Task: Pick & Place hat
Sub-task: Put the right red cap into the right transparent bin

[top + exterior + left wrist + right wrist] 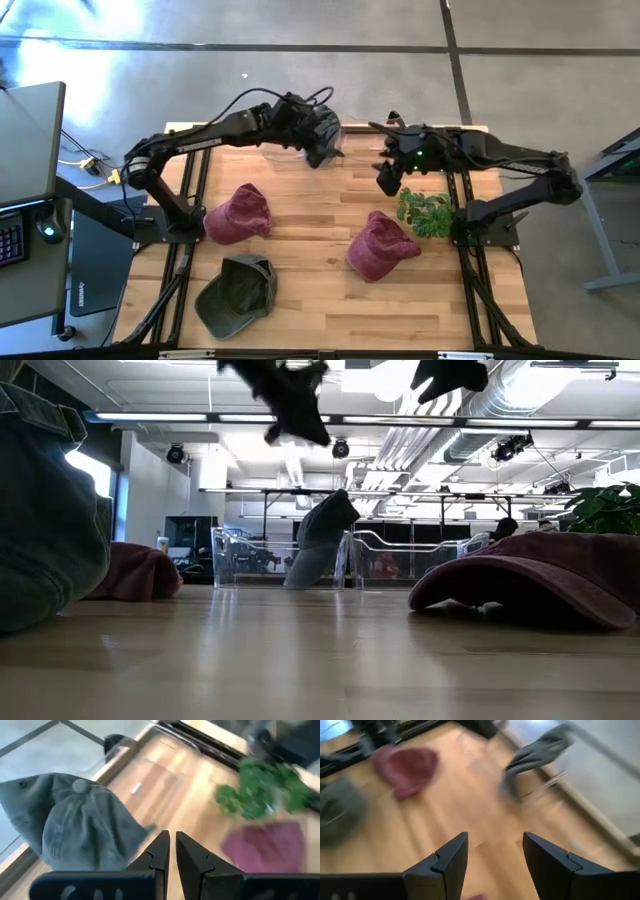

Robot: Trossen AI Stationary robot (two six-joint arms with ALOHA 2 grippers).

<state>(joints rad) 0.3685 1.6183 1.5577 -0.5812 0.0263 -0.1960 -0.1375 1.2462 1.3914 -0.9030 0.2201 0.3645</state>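
A grey hat (80, 820) lies tilted in a clear bin (245, 555) at the table's far edge, leaning on the bin's wall (322, 540). My left gripper (172, 851) hovers just above and beside it, shut and touching nothing; it is high in the low view (290, 405). My right gripper (495, 855) is open in the air to the right of the bin (388, 178). Two maroon hats (238, 213) (380, 245) and a green hat (238, 293) lie on the wooden table.
A green plant (425, 213) stands near the table's right edge, beside the right maroon hat. Bare wood shows in the table's middle (310, 215) between the hats. The arms' frames run along both sides of the table.
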